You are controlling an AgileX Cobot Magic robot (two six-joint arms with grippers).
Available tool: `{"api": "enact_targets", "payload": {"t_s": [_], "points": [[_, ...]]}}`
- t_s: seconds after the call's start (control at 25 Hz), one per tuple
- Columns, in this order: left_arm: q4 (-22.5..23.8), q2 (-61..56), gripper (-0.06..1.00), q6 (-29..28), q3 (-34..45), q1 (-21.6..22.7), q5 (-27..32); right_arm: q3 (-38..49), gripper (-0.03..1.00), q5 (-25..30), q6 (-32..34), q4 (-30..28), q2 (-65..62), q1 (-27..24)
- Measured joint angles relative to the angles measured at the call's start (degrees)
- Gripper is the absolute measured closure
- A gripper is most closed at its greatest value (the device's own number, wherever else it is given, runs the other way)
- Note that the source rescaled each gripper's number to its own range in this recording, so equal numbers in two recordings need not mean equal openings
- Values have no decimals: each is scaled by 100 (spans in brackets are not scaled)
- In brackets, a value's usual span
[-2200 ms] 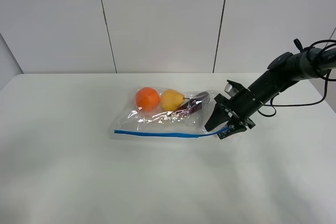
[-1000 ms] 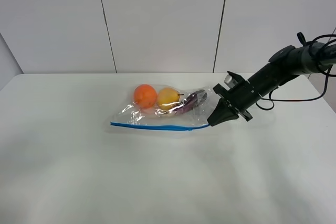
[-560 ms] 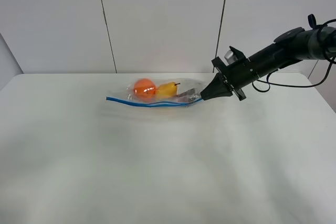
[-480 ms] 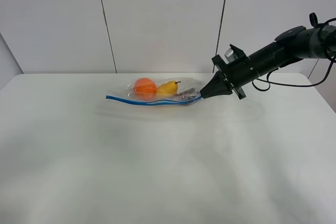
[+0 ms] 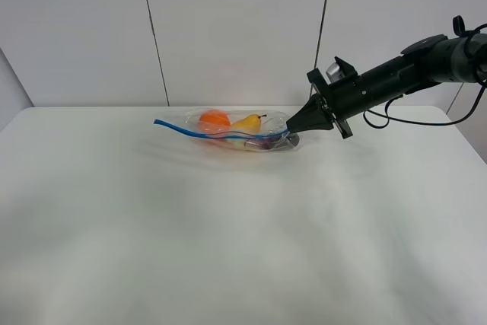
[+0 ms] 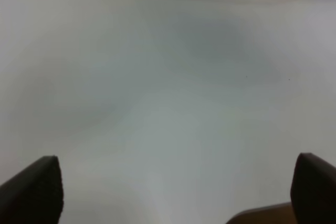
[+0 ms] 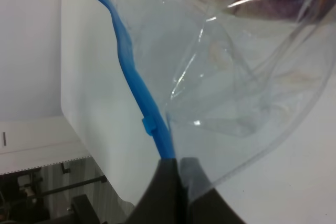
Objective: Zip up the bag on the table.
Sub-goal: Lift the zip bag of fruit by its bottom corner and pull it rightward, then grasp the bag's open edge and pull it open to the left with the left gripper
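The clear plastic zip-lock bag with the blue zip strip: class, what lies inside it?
The bag holds a round orange fruit, a yellow pear and a dark purple item; crinkled plastic hides its shape.

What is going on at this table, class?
The right gripper is pinched shut on one end of the blue zip strip of a clear bag, holding that edge raised above the white table. Orange, yellow and purple produce sits inside the bag. The left gripper hangs open over the table, touching nothing. Whether the zip is closed cannot be told.
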Motion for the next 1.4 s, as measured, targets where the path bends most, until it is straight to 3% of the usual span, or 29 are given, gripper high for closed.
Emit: {"api": "enact_targets", "payload": {"t_s": [0.96, 1.24, 1.4], "points": [[37, 0, -6, 0, -8, 0, -31, 0, 96, 0, 59, -83, 0, 0], [41, 794, -6, 59, -592, 0, -765, 0, 96, 0, 76, -83, 0, 0], [41, 1937, -6, 672, -993, 0, -1411, 0, 96, 0, 81, -89, 0, 0]]}}
